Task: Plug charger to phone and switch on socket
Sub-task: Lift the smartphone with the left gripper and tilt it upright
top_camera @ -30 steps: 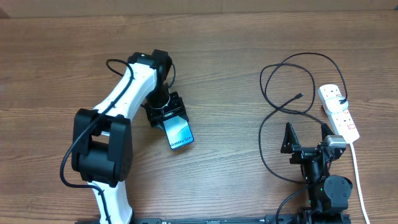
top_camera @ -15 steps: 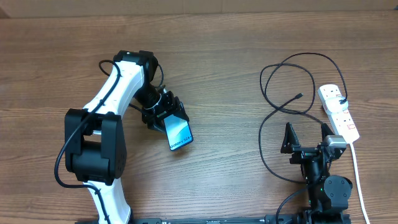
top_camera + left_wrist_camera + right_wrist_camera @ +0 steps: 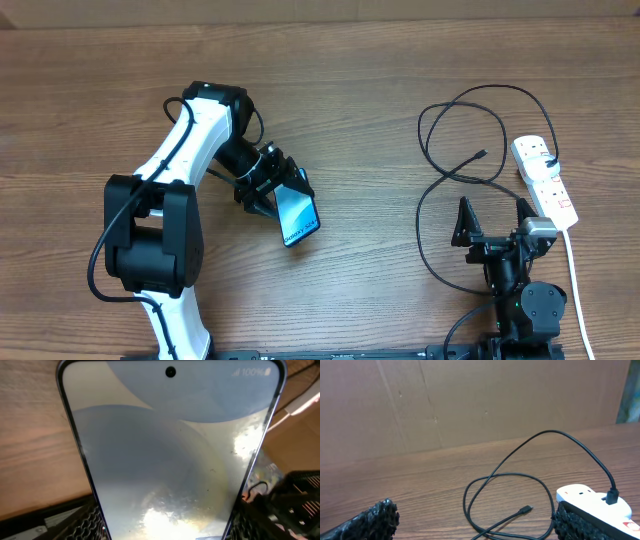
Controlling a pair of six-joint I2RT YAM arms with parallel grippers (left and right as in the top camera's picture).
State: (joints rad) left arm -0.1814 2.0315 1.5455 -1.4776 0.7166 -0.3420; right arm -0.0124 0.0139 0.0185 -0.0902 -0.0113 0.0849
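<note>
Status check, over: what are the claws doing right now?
Left claw gripping phone. Right claw open, empty. Charger tip lying loose, nothing blocking it.

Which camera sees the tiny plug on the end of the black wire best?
The right wrist view: the connector tip lies close and unblocked, beside the charger loop. The overhead view shows the tip only as a tiny speck. The left wrist view misses it; the phone fills the picture.
</note>
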